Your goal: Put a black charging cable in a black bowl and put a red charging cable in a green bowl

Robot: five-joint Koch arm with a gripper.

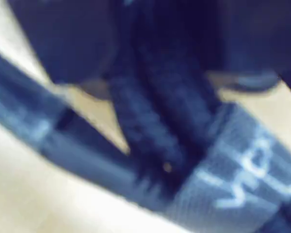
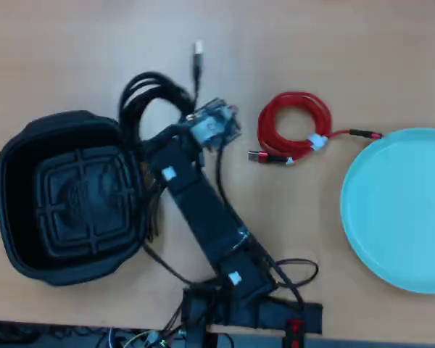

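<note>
On the wooden tabletop [image 2: 333, 43] I see, overhead, the ribbed squarish black plastic bowl [image 2: 29, 217]; beside its right rim the coiled black cable [image 2: 141, 98]; my tool [image 2: 177, 134] holding it up; coiled red cable [image 2: 293, 123]; smooth round mint dish [image 2: 399, 210].

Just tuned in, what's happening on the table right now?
The arm holds the black charging cable up off the table beside the empty black bowl. The red charging cable lies untouched near the empty green bowl.
</note>
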